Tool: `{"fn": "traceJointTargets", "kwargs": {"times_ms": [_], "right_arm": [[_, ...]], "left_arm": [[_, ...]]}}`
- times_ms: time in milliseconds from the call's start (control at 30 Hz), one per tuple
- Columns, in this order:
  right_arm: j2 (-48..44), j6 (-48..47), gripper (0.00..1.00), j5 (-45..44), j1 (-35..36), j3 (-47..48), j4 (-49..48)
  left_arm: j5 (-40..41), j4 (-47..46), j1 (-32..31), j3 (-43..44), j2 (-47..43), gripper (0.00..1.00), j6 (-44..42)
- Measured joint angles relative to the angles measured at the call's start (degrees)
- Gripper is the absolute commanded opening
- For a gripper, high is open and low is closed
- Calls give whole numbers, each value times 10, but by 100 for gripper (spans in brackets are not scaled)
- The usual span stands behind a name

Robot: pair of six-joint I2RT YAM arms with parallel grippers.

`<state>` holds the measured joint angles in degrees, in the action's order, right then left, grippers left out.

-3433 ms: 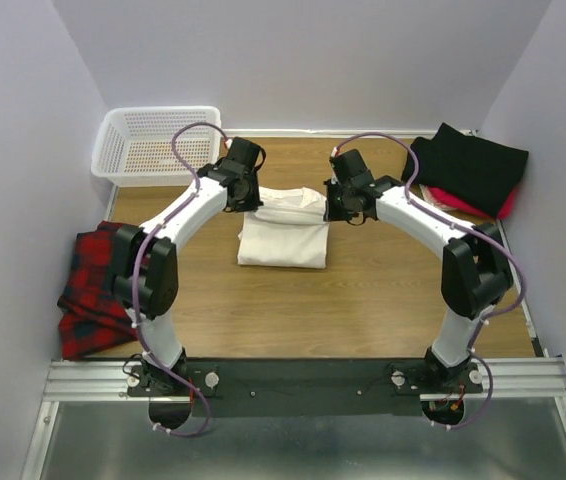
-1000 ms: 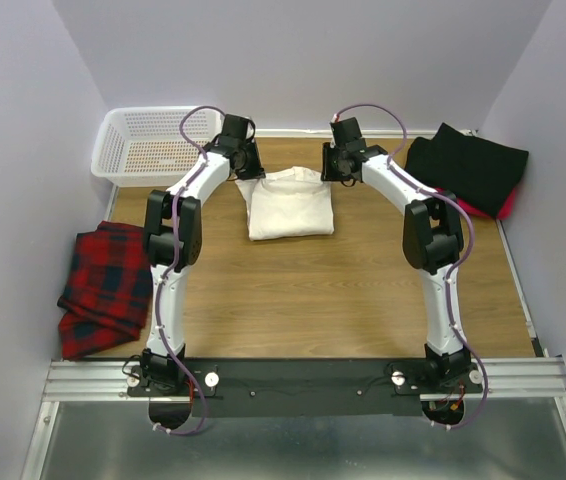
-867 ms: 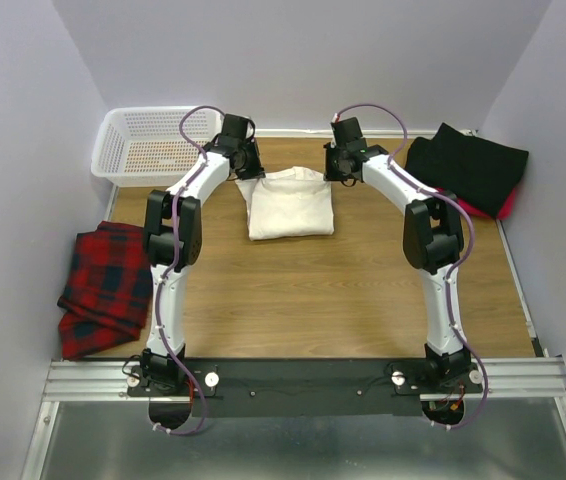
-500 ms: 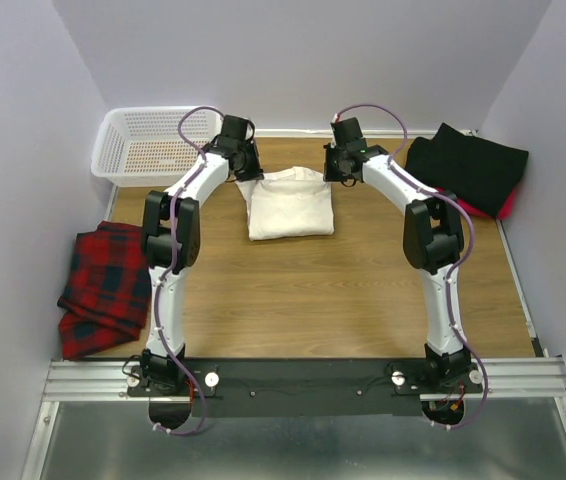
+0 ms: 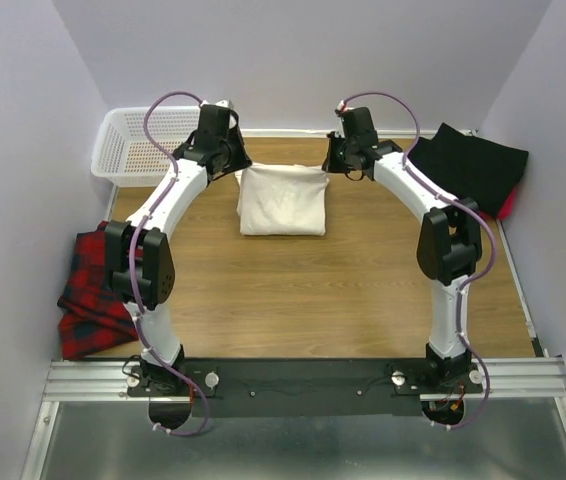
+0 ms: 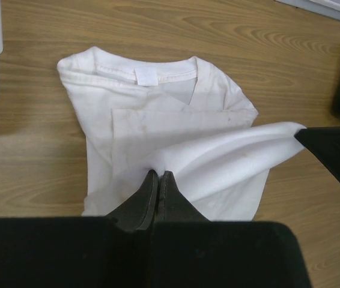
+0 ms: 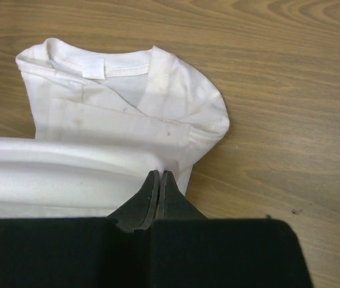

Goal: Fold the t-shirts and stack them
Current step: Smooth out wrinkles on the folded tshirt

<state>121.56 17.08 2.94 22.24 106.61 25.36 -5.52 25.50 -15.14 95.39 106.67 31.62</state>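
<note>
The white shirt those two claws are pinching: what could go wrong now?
The left gripper and right gripper each pinch only a thin edge of the white shirt; if one slips, the fold could land crooked. The layer beneath looks rumpled on one side, so it might end lumpy.

red t-shirt [image 5: 508, 206]: far right corner, mostly under black t-shirt [image 5: 473, 165]; I get only a sliver.
cream-white t-shirt [image 5: 283, 200]: far corners covered by both wrists from above; near part behind left gripper [image 6: 158, 177] and right gripper [image 7: 159, 176] housings in wrist cams.
basket [image 5: 103, 145]: far left corner, right end behind left arm [image 5: 178, 190].
plaid cloth [image 5: 88, 300]: left edge, partly behind that arm's elbow.
fingertips, top cam: can't make out.
</note>
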Motion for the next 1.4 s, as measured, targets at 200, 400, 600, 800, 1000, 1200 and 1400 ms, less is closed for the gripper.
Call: {"fn": "traceJointTargets", "kwargs": {"times_ms": [200,400,600,800,1000,1200,1400], "right_arm": [[17,0,1,15,0,29,0],[83,1,1,16,0,94,0],[172,0,1,12,0,181,5],[218,10,52,-2,-2,230,8],[211,13,59,-50,-6,233,9],[152,13,59,-74,-25,198,9],[52,30,56,-36,-35,123,4]], "left_arm": [[16,1,0,-23,-10,0,10],[37,-2,0,3,31,0,12],[58,-6,1,59,126,0,15],[80,-6,1,127,209,42,20],[144,5,1,178,236,58,25],[193,4,1,180,222,59,20],[178,7,-9,130,162,58,-8]]}}
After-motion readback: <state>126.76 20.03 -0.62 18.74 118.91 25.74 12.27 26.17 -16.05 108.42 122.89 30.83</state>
